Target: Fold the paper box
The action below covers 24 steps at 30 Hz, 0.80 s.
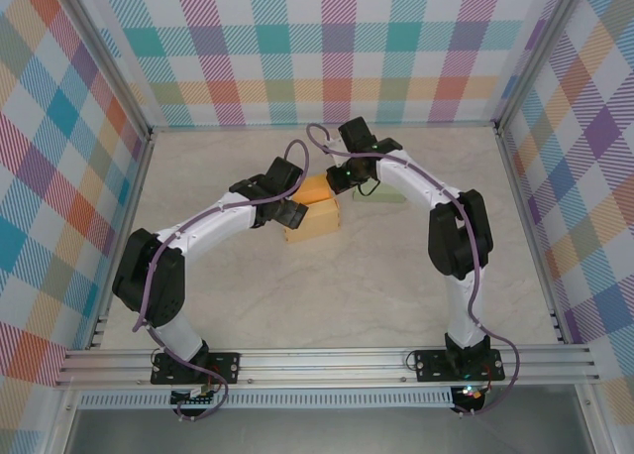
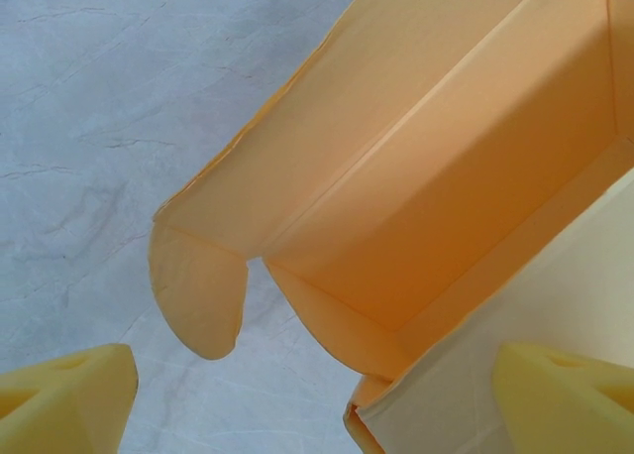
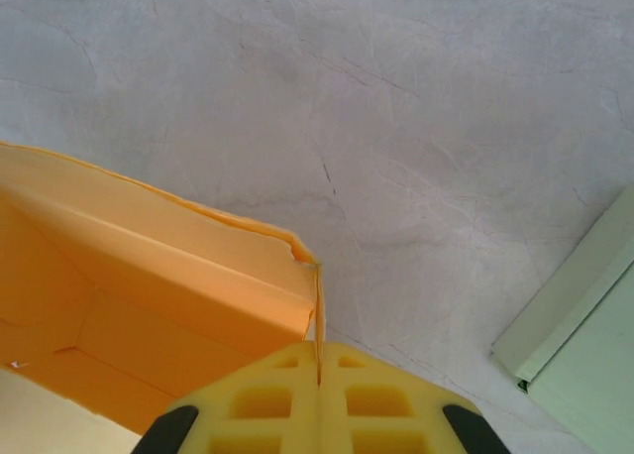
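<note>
box (image 1: 315, 214) mid-table, top open. right gripper (image 3: 319, 375) pinches a thin wall edge on the far side, likely steadying it. left gripper (image 2: 317, 404) spread wide at the left side, seemingly lining up on the loose flap (image 2: 196, 300).

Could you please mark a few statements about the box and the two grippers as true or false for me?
1. The right gripper is shut on an edge of the box. True.
2. The left gripper is shut. False: it is open, its pads wide apart.
3. The box is orange inside. True.
4. The green piece lies inside the box. False: it lies on the table, apart from the box.
</note>
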### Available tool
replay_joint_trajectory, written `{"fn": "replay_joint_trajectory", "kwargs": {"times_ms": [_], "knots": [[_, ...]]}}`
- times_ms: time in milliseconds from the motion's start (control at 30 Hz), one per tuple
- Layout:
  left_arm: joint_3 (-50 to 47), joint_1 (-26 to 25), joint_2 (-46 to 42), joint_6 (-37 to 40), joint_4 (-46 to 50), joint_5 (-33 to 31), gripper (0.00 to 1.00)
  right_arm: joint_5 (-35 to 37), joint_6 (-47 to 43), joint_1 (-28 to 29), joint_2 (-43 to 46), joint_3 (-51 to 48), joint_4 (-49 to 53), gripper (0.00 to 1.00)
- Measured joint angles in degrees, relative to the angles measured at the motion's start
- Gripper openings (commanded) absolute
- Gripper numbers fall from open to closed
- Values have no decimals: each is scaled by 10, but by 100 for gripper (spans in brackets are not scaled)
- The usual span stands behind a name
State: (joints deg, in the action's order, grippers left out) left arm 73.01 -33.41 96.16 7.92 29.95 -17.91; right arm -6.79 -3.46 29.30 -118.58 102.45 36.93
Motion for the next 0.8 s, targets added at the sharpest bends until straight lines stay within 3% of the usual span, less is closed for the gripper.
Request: {"fn": "replay_joint_trajectory", "kwargs": {"times_ms": [167, 500, 800], "knots": [[0, -7, 0, -29, 1, -28, 89, -6, 27, 0, 11, -15, 0, 3], [0, -15, 8, -91, 5, -64, 82, -26, 118, 6, 117, -142, -14, 3], [8, -31, 23, -117, 3, -91, 77, 6, 165, 37, 142, -169, -33, 3]]}}
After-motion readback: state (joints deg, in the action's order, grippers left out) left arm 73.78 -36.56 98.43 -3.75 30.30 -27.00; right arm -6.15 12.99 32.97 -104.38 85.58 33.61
